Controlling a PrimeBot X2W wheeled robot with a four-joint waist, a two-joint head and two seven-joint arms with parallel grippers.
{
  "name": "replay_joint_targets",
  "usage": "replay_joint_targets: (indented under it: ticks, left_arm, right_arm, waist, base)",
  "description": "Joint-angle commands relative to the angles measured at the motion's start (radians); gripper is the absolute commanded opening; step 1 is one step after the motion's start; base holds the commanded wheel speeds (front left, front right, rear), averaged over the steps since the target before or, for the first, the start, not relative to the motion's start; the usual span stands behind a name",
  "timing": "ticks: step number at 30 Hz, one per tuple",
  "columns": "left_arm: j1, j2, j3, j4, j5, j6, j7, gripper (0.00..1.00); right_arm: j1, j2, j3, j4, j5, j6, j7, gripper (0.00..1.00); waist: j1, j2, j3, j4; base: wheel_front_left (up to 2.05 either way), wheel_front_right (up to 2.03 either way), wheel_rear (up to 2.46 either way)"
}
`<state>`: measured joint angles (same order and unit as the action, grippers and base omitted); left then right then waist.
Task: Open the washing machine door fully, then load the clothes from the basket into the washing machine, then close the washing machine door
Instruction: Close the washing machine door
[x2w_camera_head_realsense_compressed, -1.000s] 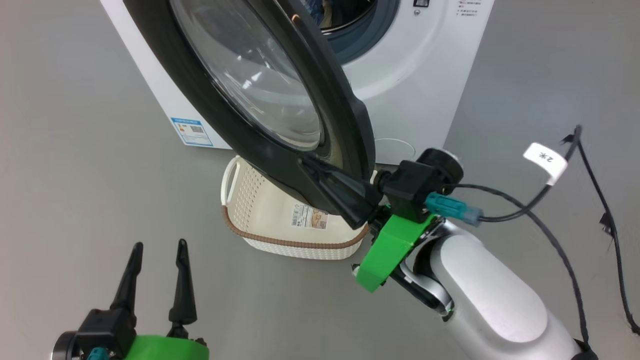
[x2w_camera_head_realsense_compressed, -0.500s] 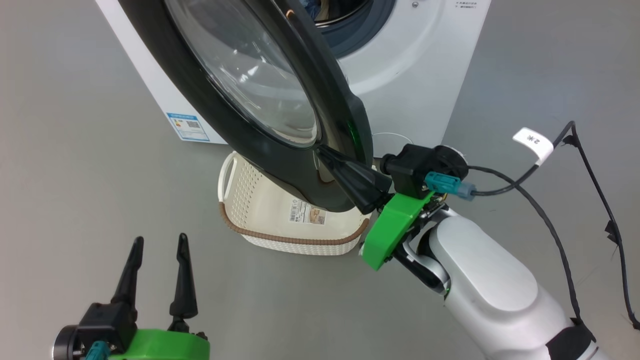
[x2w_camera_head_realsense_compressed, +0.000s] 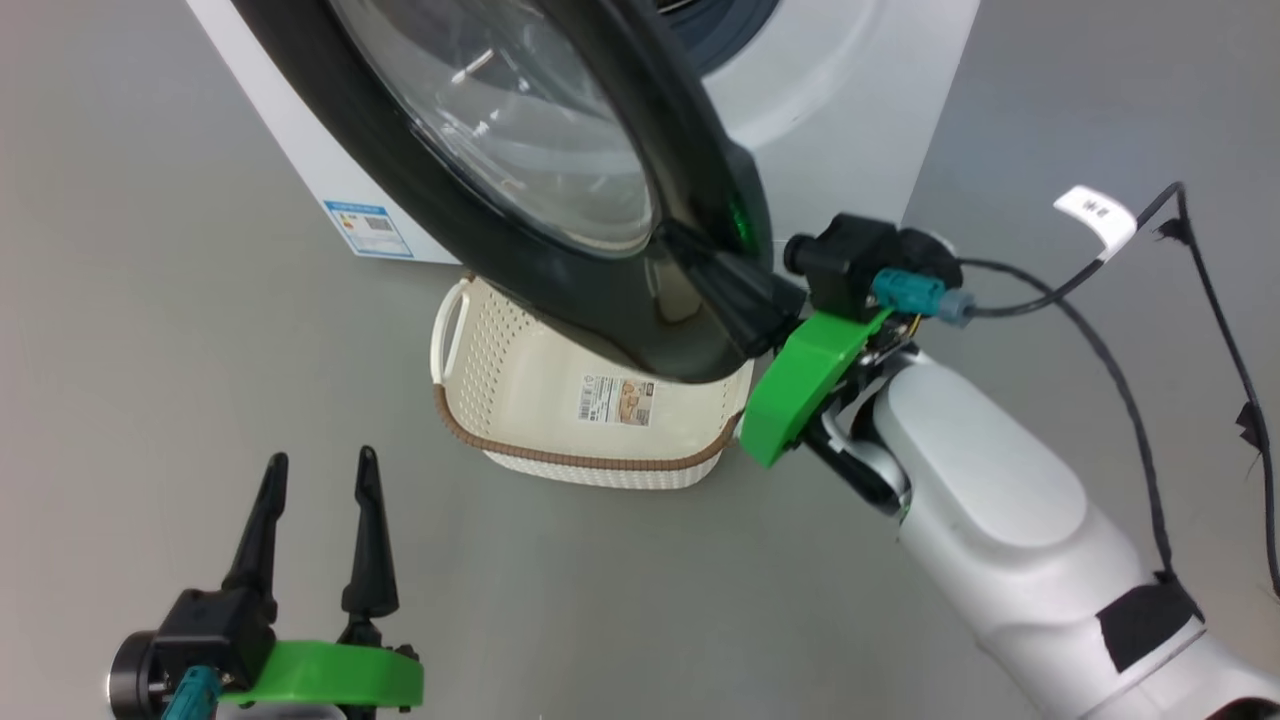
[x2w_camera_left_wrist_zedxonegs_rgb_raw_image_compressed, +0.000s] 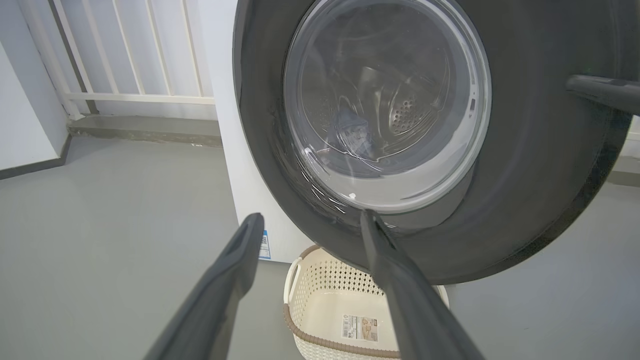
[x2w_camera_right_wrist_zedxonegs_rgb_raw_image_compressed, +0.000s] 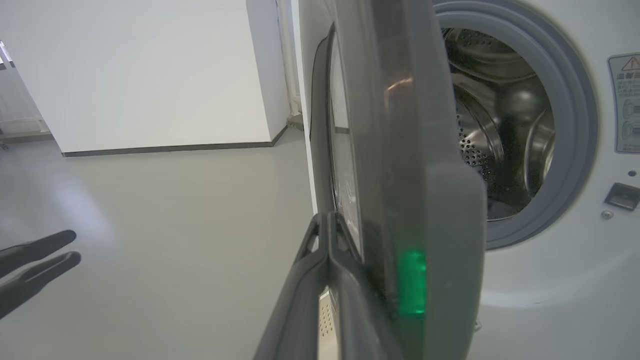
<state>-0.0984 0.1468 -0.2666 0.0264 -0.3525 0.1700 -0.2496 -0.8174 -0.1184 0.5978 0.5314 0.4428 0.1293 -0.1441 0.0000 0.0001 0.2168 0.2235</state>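
Washing machine door (x2w_camera_head_realsense_compressed: 500, 150) part open, swung out from washing machine (x2w_camera_head_realsense_compressed: 830, 110), its lower rim above basket (x2w_camera_head_realsense_compressed: 580, 462) on floor (x2w_camera_head_realsense_compressed: 150, 300). My right gripper (x2w_camera_head_realsense_compressed: 690, 250): fingers pressed together, nothing between them, laid against door's outer black rim near free edge. Bluish clothes (x2w_camera_left_wrist_zedxonegs_rgb_raw_image_compressed: 350, 135) show dimly through glass (x2w_camera_left_wrist_zedxonegs_rgb_raw_image_compressed: 425, 165), in drum (x2w_camera_right_wrist_zedxonegs_rgb_raw_image_compressed: 500, 130). My left gripper (x2w_camera_head_realsense_compressed: 320, 460): spread wide, empty, well above floor, well apart from basket.
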Motion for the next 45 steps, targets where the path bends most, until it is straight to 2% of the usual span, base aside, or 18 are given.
replay_joint_targets:
  ticks: [1, 12, 32, 36, 45]
  left_arm:
    - [-0.039, 0.011, 0.035, -0.028, 0.012, -0.009, -0.012, 1.00]
    - [-0.094, -0.027, 0.030, -0.038, 0.028, -0.034, -0.012, 1.00]
    - [-0.216, -0.091, 0.009, -0.019, 0.064, -0.101, -0.012, 1.00]
    - [-0.223, -0.094, 0.008, -0.016, 0.064, -0.106, -0.012, 1.00]
    - [-0.237, -0.096, -0.013, -0.018, 0.042, -0.101, -0.012, 1.00]
  right_arm:
    - [-0.033, 0.012, -0.012, -0.007, 0.009, 0.001, -0.012, 0.00]
    - [-0.232, -0.037, -0.073, 0.145, -0.007, 0.001, -0.050, 0.00]
    - [-0.578, -0.098, -0.091, 0.432, -0.045, 0.001, -0.113, 0.00]
    - [-0.626, -0.115, -0.102, 0.453, -0.081, 0.001, -0.117, 0.00]
    - [-0.674, -0.134, -0.213, 0.448, -0.168, 0.001, -0.117, 0.00]
  waist:
    - [0.0000, -0.0001, 0.017, 0.005]
    - [0.0000, -0.0001, 0.124, 0.037]
    - [0.0000, -0.0001, 0.290, 0.119]
    - [0.0000, -0.0001, 0.305, 0.132]
    - [0.0000, -0.0001, 0.329, 0.155]
  base:
    - [0.00, 0.00, 0.00]
    - [0.00, 0.00, 0.00]
    - [0.00, 0.00, 0.00]
    - [0.00, 0.00, 0.00]
    - [0.00, 0.00, 0.00]
